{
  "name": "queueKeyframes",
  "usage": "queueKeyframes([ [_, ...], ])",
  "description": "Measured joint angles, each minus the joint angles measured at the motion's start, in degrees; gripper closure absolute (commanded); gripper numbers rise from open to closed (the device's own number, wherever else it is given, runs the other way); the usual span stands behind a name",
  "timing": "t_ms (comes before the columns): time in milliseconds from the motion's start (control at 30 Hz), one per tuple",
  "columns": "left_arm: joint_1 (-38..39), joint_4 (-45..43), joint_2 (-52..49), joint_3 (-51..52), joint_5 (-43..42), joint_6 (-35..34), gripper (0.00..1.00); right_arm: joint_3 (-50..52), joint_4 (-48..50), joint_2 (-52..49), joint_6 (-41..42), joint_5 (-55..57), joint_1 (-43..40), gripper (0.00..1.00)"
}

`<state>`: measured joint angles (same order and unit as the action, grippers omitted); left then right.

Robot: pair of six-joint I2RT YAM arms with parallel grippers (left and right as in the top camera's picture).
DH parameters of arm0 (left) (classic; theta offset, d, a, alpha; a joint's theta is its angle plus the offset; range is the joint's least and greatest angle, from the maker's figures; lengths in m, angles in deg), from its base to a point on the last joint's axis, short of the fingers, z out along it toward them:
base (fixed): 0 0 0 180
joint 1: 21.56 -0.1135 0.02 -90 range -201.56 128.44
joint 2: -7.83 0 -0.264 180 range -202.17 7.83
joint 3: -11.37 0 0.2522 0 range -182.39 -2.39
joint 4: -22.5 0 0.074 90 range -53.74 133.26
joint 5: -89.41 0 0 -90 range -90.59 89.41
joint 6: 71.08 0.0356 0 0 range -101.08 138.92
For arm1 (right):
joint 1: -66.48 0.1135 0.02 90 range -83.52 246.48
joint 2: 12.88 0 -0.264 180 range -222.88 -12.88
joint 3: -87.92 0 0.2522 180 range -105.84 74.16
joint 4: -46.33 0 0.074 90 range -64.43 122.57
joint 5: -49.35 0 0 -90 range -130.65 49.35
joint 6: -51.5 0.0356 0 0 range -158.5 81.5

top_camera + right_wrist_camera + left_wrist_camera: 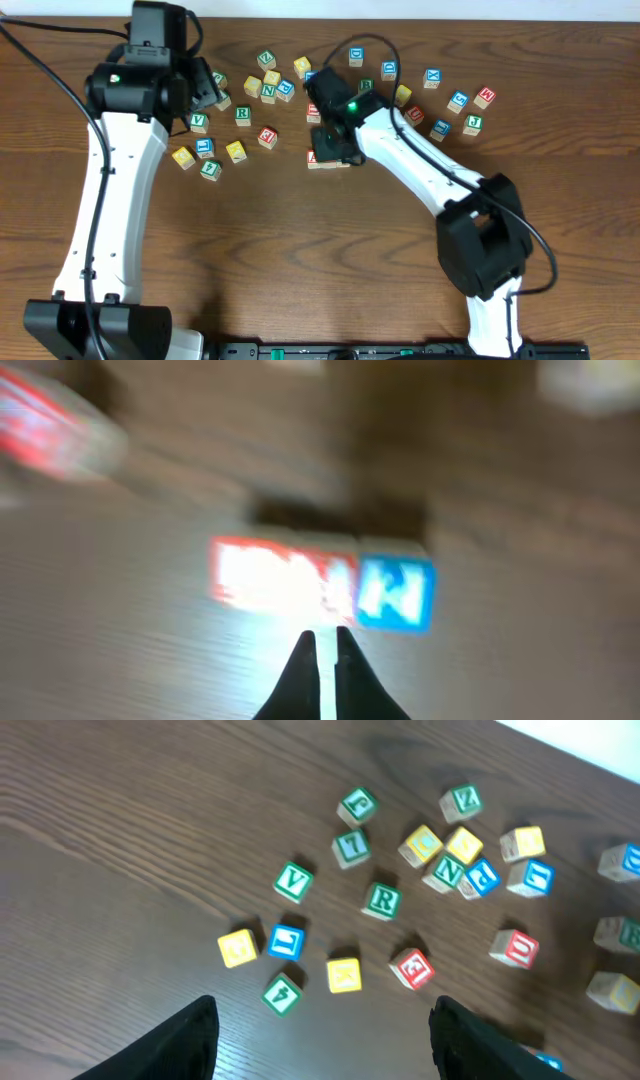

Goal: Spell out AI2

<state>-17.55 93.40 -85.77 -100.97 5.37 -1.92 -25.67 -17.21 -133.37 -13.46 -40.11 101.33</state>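
Row looks nearly finished: red cubes (285,575) and blue cube (397,592) touch side by side, just ahead of right gripper (322,650). Letters blurred, so you must check the order. Right fingers pressed together, empty. Left gripper (325,1030) spread, empty, above loose cubes (383,900).

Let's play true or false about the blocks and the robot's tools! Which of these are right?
1. The left tool is wide open and empty. True.
2. The green V block is stacked on another block. False: it lies alone on the table.
3. A blue block sits right beside a red block in front of the right tool. True.
4. The right tool grips a yellow block. False: nothing is between its fingers.
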Motion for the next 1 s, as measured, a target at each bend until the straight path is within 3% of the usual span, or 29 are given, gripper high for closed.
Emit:
queueKeyframes([
  [333,-3.9,-0.1,0.0,0.0,0.0,0.1,0.33,-1.0,12.9,-1.0,-2.2,-6.6,0.7,0.97],
  [1000,-3.9,0.6,0.0,0.0,0.0,0.1,0.33,-1.0,10.0,-6.9,0.0,-3.1,4.8,0.96],
])
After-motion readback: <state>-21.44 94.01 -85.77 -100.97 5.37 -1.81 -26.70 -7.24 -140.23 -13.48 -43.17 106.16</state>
